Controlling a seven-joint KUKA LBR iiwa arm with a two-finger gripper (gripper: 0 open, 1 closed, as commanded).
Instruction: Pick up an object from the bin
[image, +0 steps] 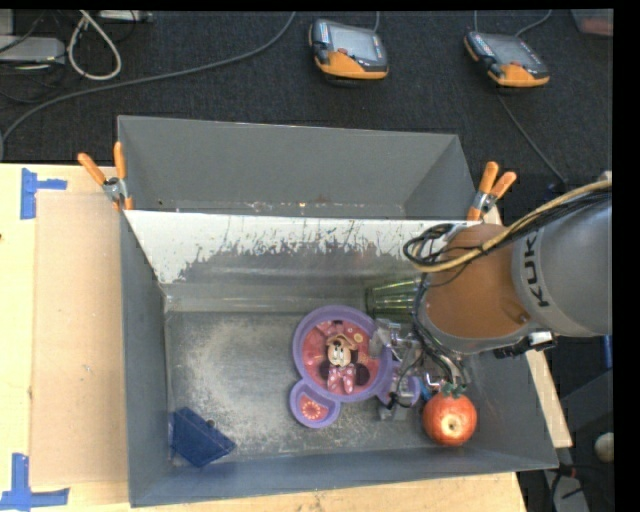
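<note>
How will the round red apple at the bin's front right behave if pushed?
The round red apple would likely roll, since it sits on the flat grey bin floor. Its skin looks glossy and smooth, so it may slip from a grasp.

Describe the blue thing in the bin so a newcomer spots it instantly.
Take the grey bin and go to its lower left corner in the camera view. A dark blue angular block lies there alone. The purple plate and red apple, off to its right, are round.
</note>
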